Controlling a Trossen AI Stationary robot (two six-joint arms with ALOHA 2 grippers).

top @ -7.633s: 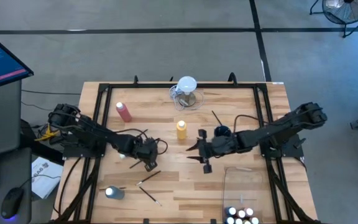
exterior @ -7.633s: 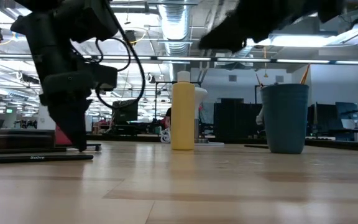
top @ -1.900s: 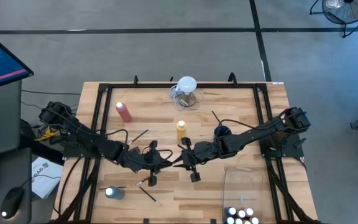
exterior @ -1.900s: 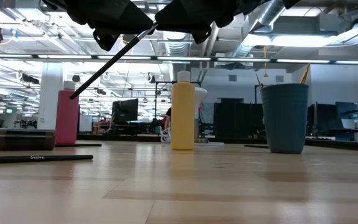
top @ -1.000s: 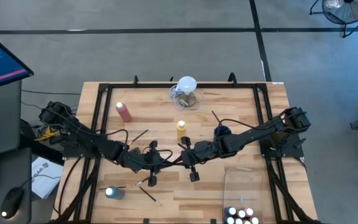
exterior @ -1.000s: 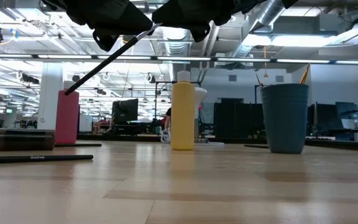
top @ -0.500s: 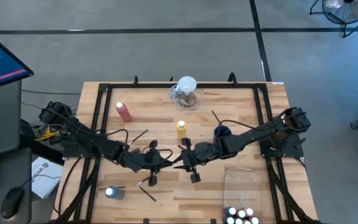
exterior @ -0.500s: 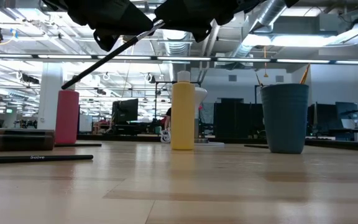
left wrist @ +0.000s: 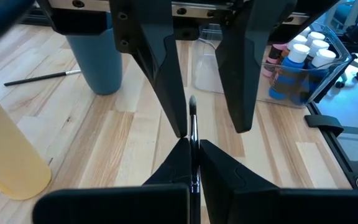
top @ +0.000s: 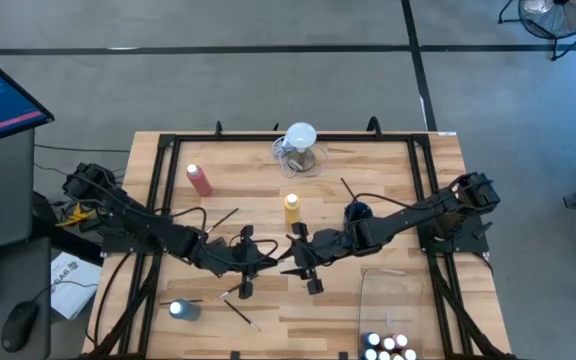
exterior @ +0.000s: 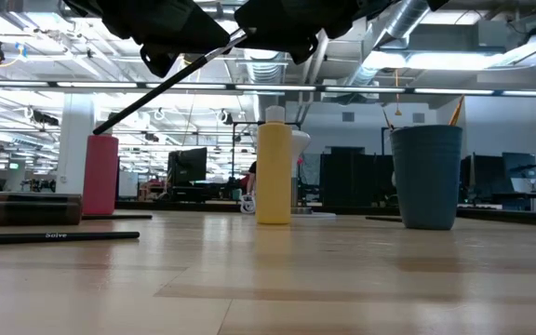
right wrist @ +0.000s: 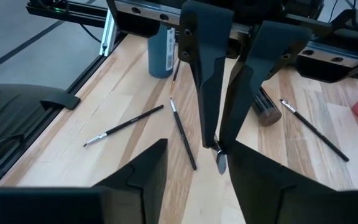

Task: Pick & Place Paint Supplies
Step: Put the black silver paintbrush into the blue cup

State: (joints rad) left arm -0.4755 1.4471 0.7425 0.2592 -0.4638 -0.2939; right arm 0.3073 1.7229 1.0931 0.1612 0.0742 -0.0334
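Left gripper pinches a paintbrush; right gripper spread around it — yellow bottle near.

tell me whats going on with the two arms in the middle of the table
The two arms meet above the middle of the wooden table, handing over a thin paintbrush. The left hand is shut on the brush, holding it in the air. The right hand faces it with its fingers open on either side of the brush tip, not gripping it. A yellow bottle, a pink-red bottle and other brushes remain on the table.
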